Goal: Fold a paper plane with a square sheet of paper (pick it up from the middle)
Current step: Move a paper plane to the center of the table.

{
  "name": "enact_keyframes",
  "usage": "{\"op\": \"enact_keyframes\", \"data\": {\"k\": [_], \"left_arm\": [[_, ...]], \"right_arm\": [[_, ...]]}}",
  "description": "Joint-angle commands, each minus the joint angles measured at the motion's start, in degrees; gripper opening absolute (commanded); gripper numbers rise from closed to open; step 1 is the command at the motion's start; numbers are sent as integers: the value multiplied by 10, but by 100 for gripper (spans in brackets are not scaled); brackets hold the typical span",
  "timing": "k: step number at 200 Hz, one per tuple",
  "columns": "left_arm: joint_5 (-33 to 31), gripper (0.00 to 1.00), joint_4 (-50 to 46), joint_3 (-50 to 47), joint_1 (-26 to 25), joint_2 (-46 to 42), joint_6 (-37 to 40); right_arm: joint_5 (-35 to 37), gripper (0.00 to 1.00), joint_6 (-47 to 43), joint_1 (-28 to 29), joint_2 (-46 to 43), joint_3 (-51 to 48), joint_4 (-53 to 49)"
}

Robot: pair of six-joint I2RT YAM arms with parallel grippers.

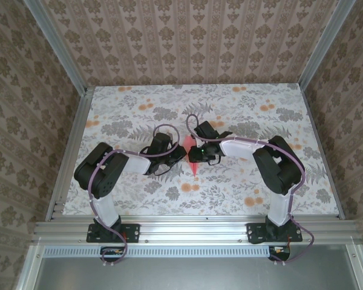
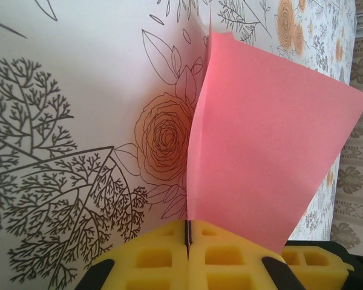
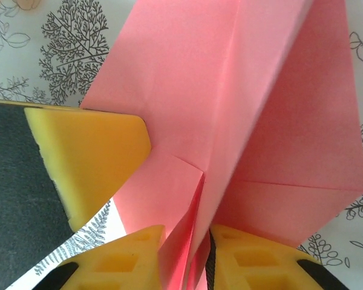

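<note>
Here, left end effector (image 2: 187,234) clenched on paper plane (image 2: 272,151); right end effector (image 3: 186,244), grip unclear.

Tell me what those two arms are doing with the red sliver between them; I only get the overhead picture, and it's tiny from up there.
Observer: The left end effector has its yellow pads shut tight on one edge of the pink paper, which stands up from them.
Visitor: And the right one?
Observer: The right end effector has a pad on each side of a folded ridge of the paper. I cannot tell whether it pinches it.
Visitor: Is it folded already?
Observer: Yes, the right wrist view shows several sharp creases and overlapping layers.
</note>
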Motion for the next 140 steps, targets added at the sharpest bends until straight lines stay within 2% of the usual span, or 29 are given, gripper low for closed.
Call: {"op": "enact_keyframes", "data": {"k": [1, 22, 80, 110, 140], "left_arm": [[9, 0, 14, -8, 3, 14, -4], [8, 1, 15, -8, 3, 13, -4], [5, 8, 15, -7, 3, 5, -2], [-1, 17, -3, -14, 12, -21, 3], [-23, 36, -86, -21, 34, -79, 41]], "right_arm": [[51, 19, 9, 10, 18, 26, -42], [74, 17, 14, 14, 26, 37, -59], [83, 19, 20, 22, 44, 62, -77], [113, 8, 19, 22, 40, 76, -103], [172, 6, -2, 18, 12, 78, -150]]}}
